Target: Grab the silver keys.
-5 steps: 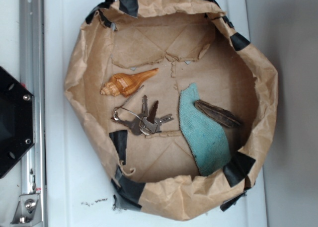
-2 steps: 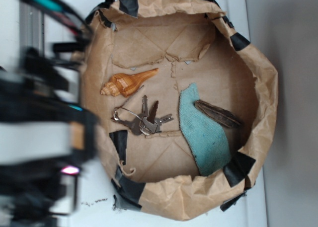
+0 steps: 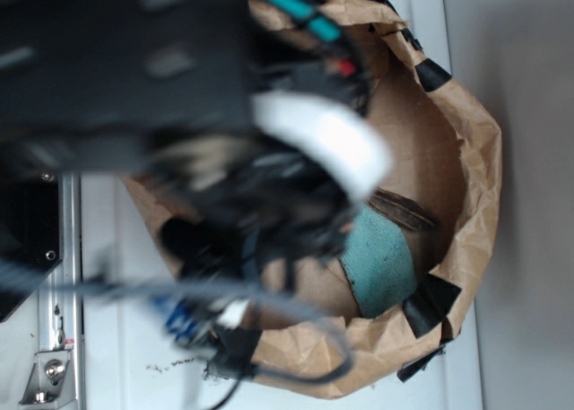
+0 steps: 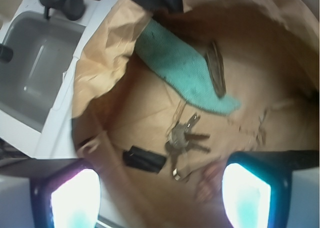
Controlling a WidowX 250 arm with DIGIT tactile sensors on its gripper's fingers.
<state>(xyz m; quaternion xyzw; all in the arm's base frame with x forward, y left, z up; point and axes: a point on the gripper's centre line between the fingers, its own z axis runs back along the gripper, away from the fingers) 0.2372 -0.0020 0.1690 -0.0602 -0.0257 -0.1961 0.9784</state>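
Note:
In the wrist view the silver keys (image 4: 182, 138) lie fanned on the brown paper floor of the bag-like basket (image 4: 100, 63), just above and between my two fingers. My gripper (image 4: 160, 195) is open and empty; its glowing fingertips (image 4: 75, 200) stand wide apart at the bottom of the frame. In the exterior view my blurred arm (image 3: 224, 132) covers the left and middle of the basket and hides the keys.
A teal cloth (image 4: 182, 71) (image 3: 381, 257) lies beyond the keys with a dark brown pod (image 4: 216, 68) (image 3: 404, 211) on its edge. Black tape (image 4: 145, 159) sits left of the keys. A seashell (image 4: 210, 180) shows blurred near the right finger. A sink (image 4: 35, 73) lies outside the basket.
My arm has swung in from the left and now hangs over the basket, covering the keys and seashell in the exterior view. The objects have not moved.

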